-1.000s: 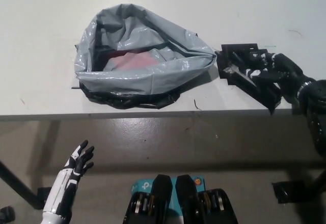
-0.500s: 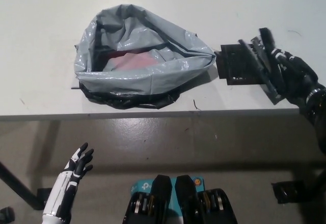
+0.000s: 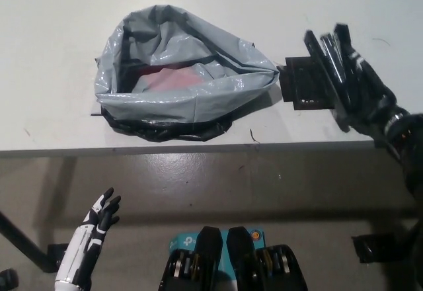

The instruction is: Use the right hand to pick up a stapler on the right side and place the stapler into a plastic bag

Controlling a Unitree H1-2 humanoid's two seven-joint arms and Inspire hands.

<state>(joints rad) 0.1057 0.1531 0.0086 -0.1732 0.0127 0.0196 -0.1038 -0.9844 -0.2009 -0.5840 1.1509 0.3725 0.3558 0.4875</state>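
Black right hand [image 3: 357, 89] spread flat and empty, partly over the boxy black stapler [image 3: 301, 87] on the smooth counter [image 3: 53, 13]. Crinkly grey plastic bag [image 3: 178, 99] gapes beside it; white left hand [image 3: 100, 213] open, low.

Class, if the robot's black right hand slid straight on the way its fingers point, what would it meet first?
Likely nothing: the right hand points past the stapler and plastic bag, over bare table; it is raised above the tabletop, but how high is unclear.
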